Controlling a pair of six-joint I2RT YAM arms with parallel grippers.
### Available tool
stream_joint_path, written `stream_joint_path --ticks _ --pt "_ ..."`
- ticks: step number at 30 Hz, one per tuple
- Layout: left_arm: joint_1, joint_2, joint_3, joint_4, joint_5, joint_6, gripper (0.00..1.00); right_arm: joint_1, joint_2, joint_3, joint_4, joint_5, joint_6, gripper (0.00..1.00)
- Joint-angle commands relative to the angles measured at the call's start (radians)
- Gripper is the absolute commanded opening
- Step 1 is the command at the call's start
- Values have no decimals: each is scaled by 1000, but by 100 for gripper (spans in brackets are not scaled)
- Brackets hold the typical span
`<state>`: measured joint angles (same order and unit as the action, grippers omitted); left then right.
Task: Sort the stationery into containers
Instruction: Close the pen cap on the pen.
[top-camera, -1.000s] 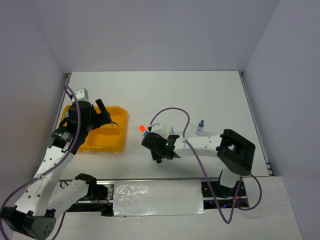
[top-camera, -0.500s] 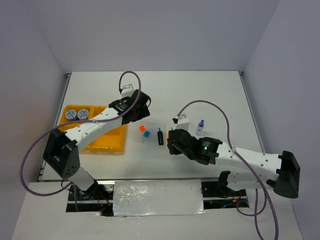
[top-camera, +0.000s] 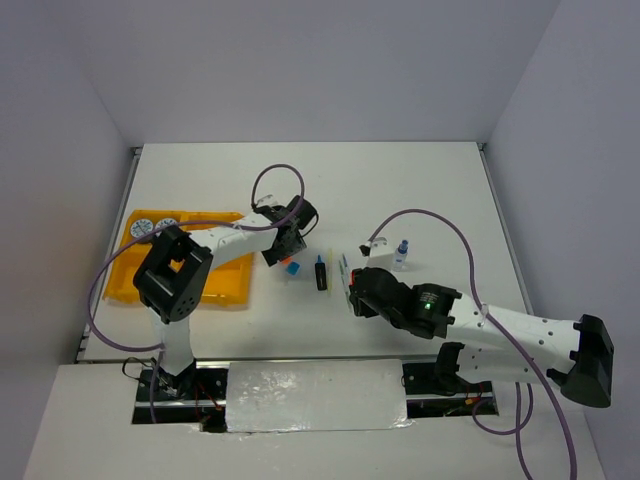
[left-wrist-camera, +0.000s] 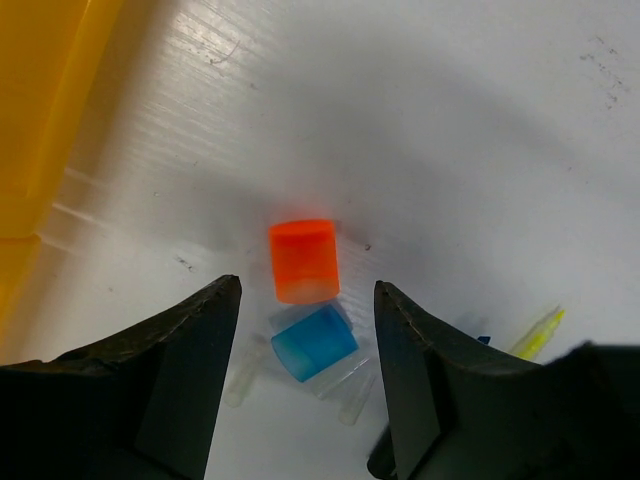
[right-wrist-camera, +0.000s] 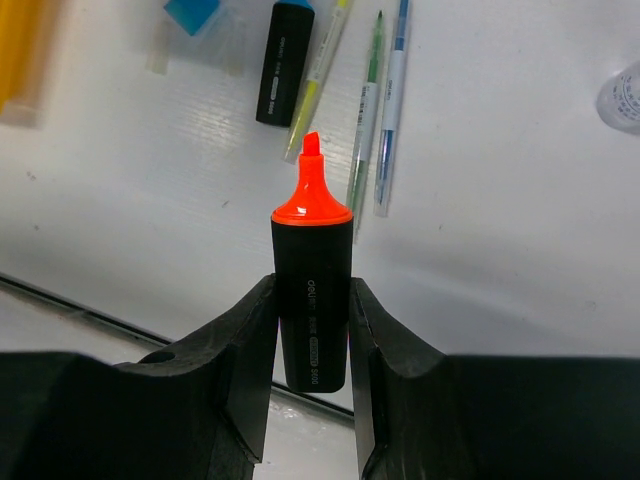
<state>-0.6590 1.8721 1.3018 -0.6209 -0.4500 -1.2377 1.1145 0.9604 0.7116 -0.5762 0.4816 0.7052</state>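
From the overhead camera I saw the left tool (top-camera: 283, 254) low over the tabletop (top-camera: 400, 190), just right of the yellow tray (top-camera: 225, 285), whose far-left compartment held the round tins (top-camera: 143, 229). The right tool (top-camera: 352, 288) sat nearer and to the right. The left wrist camera showed the jaws well apart with nothing in them, standing either side of an orange cap (left-wrist-camera: 303, 260) and a blue cap (left-wrist-camera: 314, 342) that touched it. Both were small, translucent and blocky. I judged I should take the orange one alone: shift slightly away from the blue, settle low, then close gently so it would not squirt out. The right wrist camera showed its jaws clamped on an orange highlighter (right-wrist-camera: 312, 310), black-bodied with its chisel tip bare, above thin pens (right-wrist-camera: 375, 110) and a black marker (right-wrist-camera: 283, 70).
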Motion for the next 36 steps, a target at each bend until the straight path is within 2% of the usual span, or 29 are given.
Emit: stream_joint_path --ticks 1,5,22,23,30,36 --pt "-2 32 11 32 -1 -34 68 -5 8 -3 42 11 -15 12" --pt "-4 55 7 21 -10 -48 65 -4 3 -8 59 8 -19 12" --pt "10 87 13 7 -64 -62 64 -2 5 -17 76 -21 -19 10" --pt "10 88 13 10 -61 -59 61 -5 3 -15 75 -20 -19 10" --pt "16 90 -6 36 -52 -55 55 -4 5 -6 76 -29 -24 9" --pt "33 96 -18 73 -30 -32 33 -2 -6 -29 133 -86 -55 7"
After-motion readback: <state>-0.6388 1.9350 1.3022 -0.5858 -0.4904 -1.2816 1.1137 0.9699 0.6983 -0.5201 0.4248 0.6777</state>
